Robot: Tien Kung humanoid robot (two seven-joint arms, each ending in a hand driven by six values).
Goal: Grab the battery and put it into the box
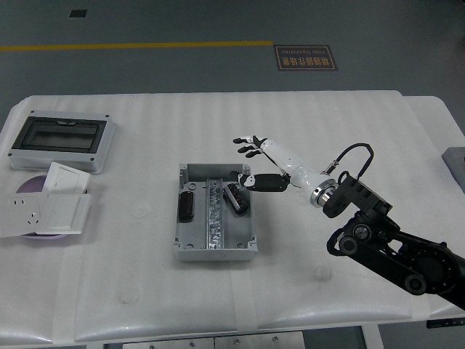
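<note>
The open grey box point(215, 248) sits at the table's middle. A dark battery point(187, 206) lies in its left part. A second dark battery-like piece point(236, 198) lies in its right part, just below my thumb. My right hand point(248, 162) hovers over the box's far right corner. Its fingers point(247, 146) are spread open and hold nothing. My left arm is out of view.
A grey enclosure with a dark window point(61, 139) stands at the far left. White socket plates point(51, 206) lie on a purple disc in front of it. My right arm's black links point(392, 251) cross the table's right front.
</note>
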